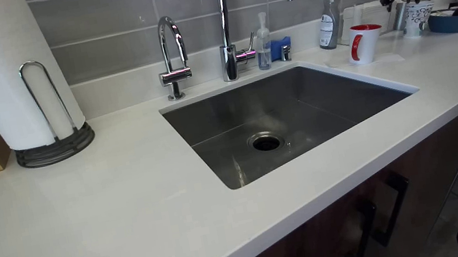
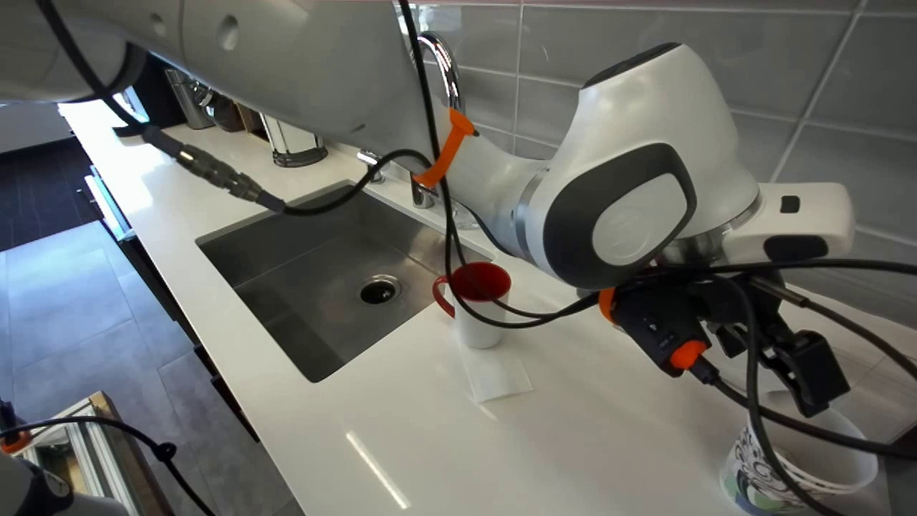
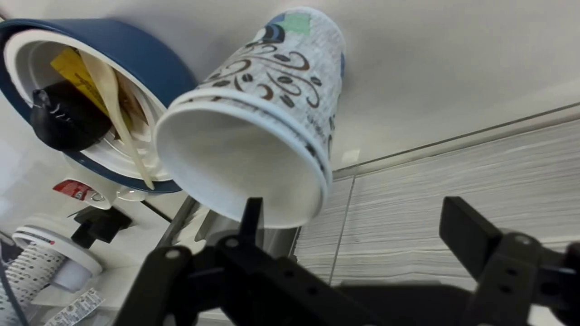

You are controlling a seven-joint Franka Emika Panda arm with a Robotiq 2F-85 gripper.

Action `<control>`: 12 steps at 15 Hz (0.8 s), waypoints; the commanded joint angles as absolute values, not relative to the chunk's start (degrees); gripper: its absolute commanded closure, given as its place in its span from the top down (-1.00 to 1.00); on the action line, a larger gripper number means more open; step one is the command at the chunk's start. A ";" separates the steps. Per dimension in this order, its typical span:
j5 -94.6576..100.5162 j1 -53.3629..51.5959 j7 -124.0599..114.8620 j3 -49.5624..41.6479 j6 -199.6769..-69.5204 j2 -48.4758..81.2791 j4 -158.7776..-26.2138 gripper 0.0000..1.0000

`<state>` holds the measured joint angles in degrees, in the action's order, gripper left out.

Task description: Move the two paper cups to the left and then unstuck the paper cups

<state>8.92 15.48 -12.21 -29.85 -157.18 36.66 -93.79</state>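
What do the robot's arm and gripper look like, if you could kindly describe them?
The arm is white and rounded, with dark grey trim around a pale oval disc and an orange band wrapped on it. Black cables run along it, one with a metallic connector. The gripper is black and angular, with blocky fingers showing round screw heads.

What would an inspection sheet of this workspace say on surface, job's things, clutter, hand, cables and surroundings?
Surface: white counter, shiny; thin white paper at the base of the mug.
Job's things: two cups, nested, upright on the counter; not yet separated.
Clutter: mug; blue bowl beside the cups, holding a wooden stick and more; bottle.
Hand: open; nothing seen in its grip; contact with the cups cannot be told.
Cables: black, looping by the arm; in an exterior view they pass in front of the cups.
Surroundings: sink, tall tap, paper towels, tiled wall.
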 commanded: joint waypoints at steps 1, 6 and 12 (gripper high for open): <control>10.63 14.68 -14.58 -30.78 -154.10 38.72 -91.01 1.00; 9.85 15.06 -15.18 -29.44 -150.82 38.81 -90.47 0.34; 10.27 14.58 -17.68 -30.04 -149.73 38.54 -89.64 -0.06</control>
<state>9.17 14.92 -15.33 -29.61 -152.02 37.95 -91.66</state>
